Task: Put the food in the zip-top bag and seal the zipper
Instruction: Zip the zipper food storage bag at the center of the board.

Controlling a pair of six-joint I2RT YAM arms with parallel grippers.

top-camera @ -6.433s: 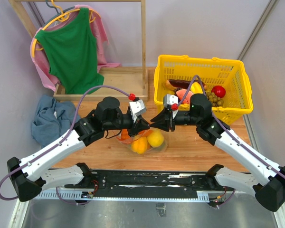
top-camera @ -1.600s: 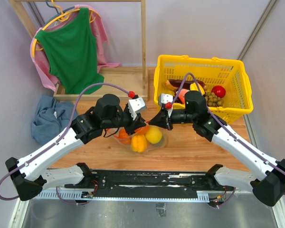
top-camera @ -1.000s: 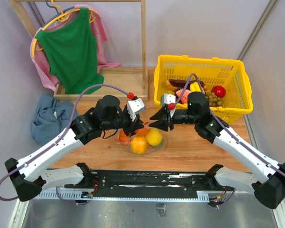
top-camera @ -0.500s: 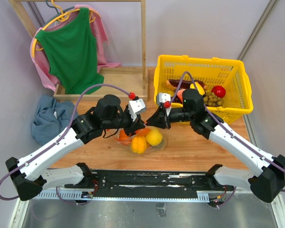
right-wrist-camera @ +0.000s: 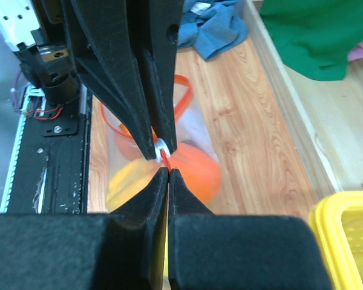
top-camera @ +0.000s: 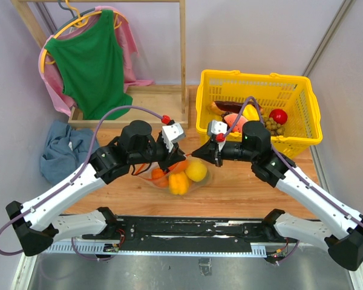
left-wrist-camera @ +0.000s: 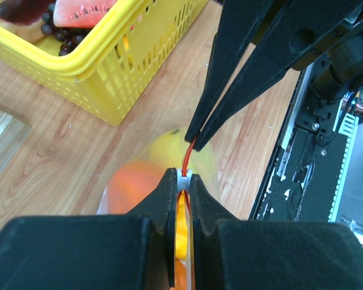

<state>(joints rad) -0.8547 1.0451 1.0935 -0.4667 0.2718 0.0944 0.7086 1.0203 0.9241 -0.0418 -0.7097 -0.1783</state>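
The left claw [top-camera: 178, 162] and right claw [top-camera: 195, 153] meet tip to tip in the top view over the zip-top bag [top-camera: 204, 181], which holds orange and yellow food [top-camera: 178, 182] and lies on the worktop [top-camera: 242, 190] near the yellow basket [top-camera: 302, 136]. In the left wrist view the left claw is pinched tight on the zipper [left-wrist-camera: 187, 158], with the right claw nipping the same red strip just beyond. The right wrist view shows the right claw likewise clamped on that strip, just beside the left claw's tips.

Crinkly clear plastic zip-top bag [right-wrist-camera: 196, 130], glossy smooth food [right-wrist-camera: 196, 172], yellow plastic basket [top-camera: 293, 142], wood-grain table [top-camera: 242, 187], matt black jaws
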